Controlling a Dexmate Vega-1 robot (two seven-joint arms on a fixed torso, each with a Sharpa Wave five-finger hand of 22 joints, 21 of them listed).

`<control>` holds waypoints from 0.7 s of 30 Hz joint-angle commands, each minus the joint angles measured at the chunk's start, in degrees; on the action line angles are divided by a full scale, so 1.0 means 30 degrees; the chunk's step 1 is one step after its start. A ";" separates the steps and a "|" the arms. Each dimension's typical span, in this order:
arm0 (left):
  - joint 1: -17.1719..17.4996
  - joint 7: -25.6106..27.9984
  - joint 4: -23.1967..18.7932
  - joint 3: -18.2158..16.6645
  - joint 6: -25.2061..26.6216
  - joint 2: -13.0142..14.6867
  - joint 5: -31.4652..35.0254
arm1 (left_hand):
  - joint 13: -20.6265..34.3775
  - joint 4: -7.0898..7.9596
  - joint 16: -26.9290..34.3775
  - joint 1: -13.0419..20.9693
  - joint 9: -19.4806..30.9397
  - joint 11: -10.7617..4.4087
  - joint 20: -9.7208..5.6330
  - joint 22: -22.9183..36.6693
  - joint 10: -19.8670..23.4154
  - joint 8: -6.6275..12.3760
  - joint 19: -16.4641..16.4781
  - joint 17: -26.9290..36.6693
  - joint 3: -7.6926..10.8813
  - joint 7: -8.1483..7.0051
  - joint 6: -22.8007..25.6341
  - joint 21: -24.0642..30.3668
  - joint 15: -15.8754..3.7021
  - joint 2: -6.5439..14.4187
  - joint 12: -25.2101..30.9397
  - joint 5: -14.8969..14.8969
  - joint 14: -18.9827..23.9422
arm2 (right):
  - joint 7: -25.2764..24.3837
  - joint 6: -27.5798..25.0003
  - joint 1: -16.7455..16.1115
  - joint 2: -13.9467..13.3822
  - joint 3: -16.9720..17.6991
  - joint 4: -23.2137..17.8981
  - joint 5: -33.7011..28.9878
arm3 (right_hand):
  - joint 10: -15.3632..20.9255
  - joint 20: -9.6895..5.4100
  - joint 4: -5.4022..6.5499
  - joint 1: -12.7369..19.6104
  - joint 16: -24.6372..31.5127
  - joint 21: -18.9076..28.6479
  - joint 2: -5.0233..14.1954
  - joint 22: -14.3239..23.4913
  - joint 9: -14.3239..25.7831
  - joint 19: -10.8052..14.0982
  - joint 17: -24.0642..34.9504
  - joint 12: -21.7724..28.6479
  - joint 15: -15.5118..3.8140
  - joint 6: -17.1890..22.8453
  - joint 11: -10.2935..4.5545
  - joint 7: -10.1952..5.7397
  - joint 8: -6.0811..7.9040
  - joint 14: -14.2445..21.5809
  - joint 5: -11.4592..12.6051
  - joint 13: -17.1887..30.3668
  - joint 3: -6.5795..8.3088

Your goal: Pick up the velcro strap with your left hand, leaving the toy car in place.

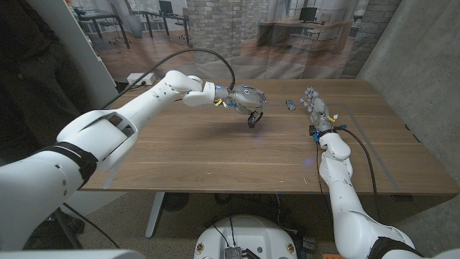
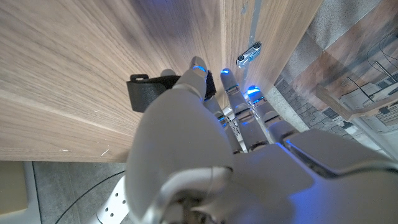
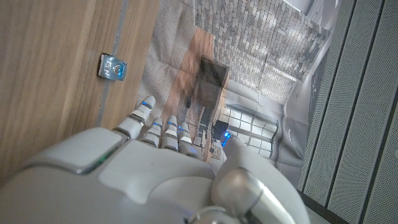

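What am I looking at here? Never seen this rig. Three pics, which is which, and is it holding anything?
It is a two-armed robot standing at a wooden table. The wide picture comes from a camera on its head; the other two come from cameras on each wrist, looking along the back of that hand, so they appear turned. The left hand is raised over the middle of the table and holds a black velcro strap. The right hand is at the table's right side, fingers extended, holding nothing. A small toy car sits on the table just beside it.

Black velcro strap [image 1: 252, 119] hung in left hand [image 1: 246, 98] above table; small toy car [image 1: 290, 105] sat w/ right hand nearby.
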 commanded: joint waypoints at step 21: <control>0.2162 -0.0408 -0.2979 -0.2323 0.1317 0.0676 -0.0737 | 0.0675 0.0040 -0.0218 -0.0015 -0.0387 -0.1121 -0.0148 0.0123 0.2177 0.0083 0.0086 0.0156 0.0444 0.0121 0.0277 0.0444 -0.3206 -0.0267 0.0308 0.0051 0.0570 | 0.0004 -0.0426 -0.0959 0.0071 -0.0463 -0.1740 0.0085 | 0.0129 -0.0135 -0.0189 -0.0144 -0.0067 -0.0012 0.0059 0.0039 0.0036 0.0041 0.0058 0.0024 0.0007 0.0095 0.0015 0.0031 0.0054 0.0116 0.0112 0.0113 0.0059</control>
